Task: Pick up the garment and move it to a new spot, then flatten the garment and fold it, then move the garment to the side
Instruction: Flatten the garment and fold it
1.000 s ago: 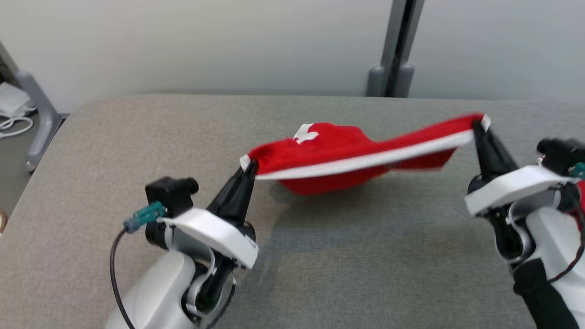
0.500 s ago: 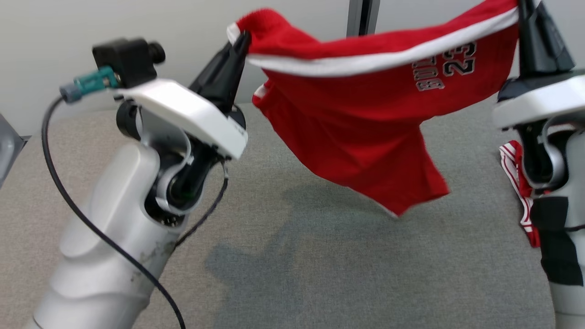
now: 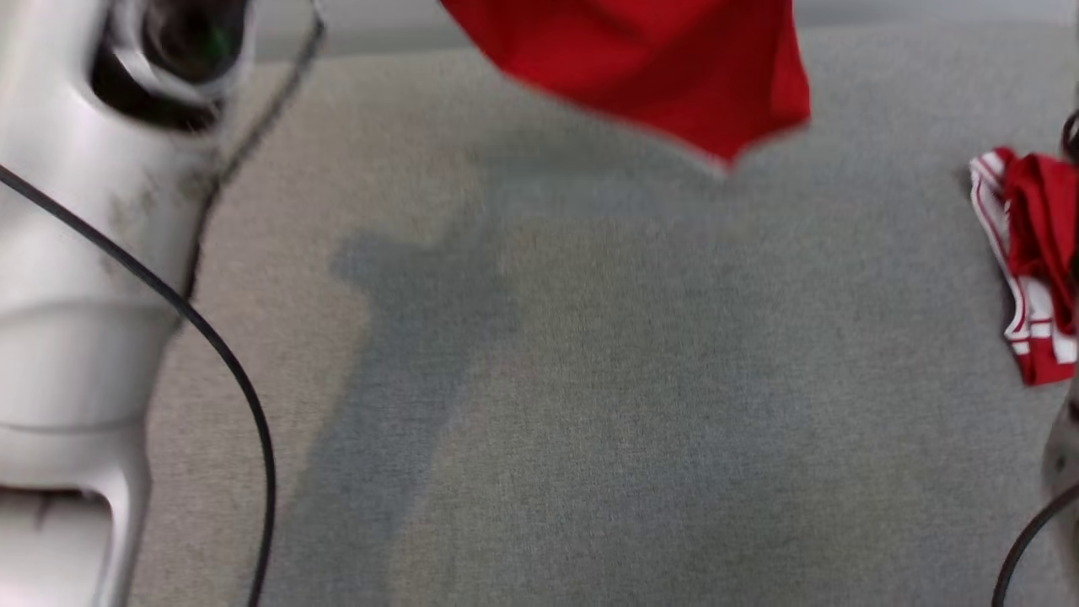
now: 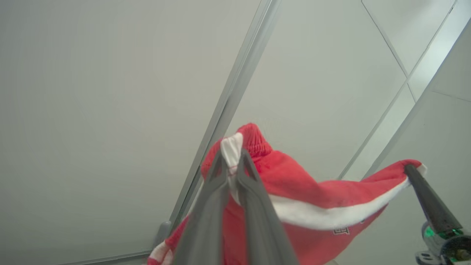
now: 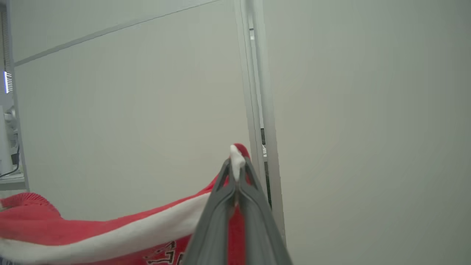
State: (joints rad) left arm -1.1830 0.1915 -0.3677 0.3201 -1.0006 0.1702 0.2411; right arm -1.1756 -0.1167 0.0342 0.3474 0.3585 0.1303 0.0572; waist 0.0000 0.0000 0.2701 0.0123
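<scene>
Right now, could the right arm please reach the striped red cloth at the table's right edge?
Probably not yet: the right tool is shut on the white-trimmed red garment, held above the table. The striped red cloth lies uncovered; once released, the way looks free.

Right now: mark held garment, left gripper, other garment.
held garment [image 3: 657, 59], head view, hanging lower panel
left gripper [image 4: 232, 156], left wrist view, between fingertips pinching white trim
other garment [image 3: 1033, 219], head view, its red middle
</scene>
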